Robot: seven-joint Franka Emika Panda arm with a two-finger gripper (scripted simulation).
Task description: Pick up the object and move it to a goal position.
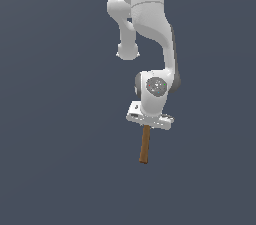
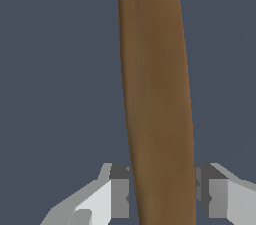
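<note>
The hammer's brown wooden handle (image 1: 145,145) sticks out from under my hand in the exterior view. Its dark head is hidden behind the hand. My gripper (image 1: 147,125) sits over the handle's upper part. In the wrist view the handle (image 2: 156,79) fills the middle of the picture and runs between the two fingers. The gripper (image 2: 162,194) has its pads (image 2: 120,194) pressed against both sides of the handle, so it is shut on it. I cannot tell whether the hammer rests on the floor or is lifted off it.
A plain dark grey-blue surface (image 1: 55,159) surrounds the arm. The white arm (image 1: 150,24) rises to the top of the exterior view. No other objects show.
</note>
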